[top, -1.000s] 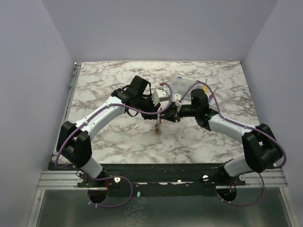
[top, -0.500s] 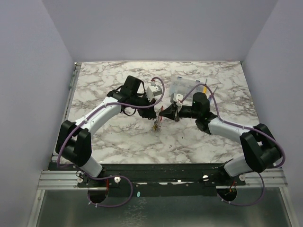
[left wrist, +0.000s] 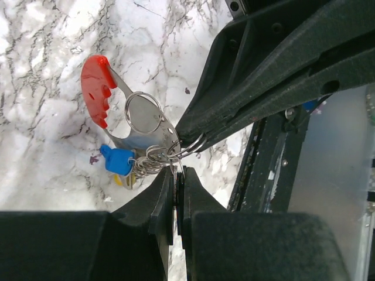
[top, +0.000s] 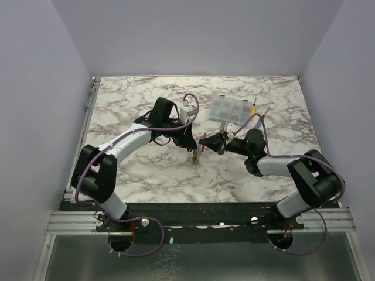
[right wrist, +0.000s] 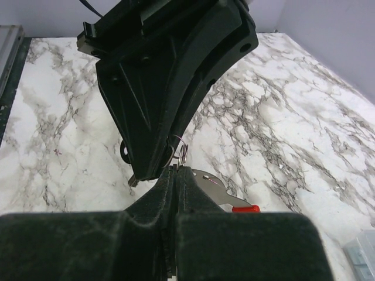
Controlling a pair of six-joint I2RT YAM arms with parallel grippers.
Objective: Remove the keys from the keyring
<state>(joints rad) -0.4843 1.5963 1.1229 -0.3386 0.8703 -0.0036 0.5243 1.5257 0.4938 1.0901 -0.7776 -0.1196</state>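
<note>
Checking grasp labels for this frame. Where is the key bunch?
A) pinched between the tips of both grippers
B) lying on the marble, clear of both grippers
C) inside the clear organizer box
A: the left wrist view shows the keyring, with the keys hanging from it, caught between the shut left gripper and the shut right gripper.

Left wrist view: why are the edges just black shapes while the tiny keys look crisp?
Left wrist view: the keys are lit and sharp; the matte black left gripper and right gripper crowd the lens, swallowing detail. Right wrist view: likewise, mostly silhouette.
</note>
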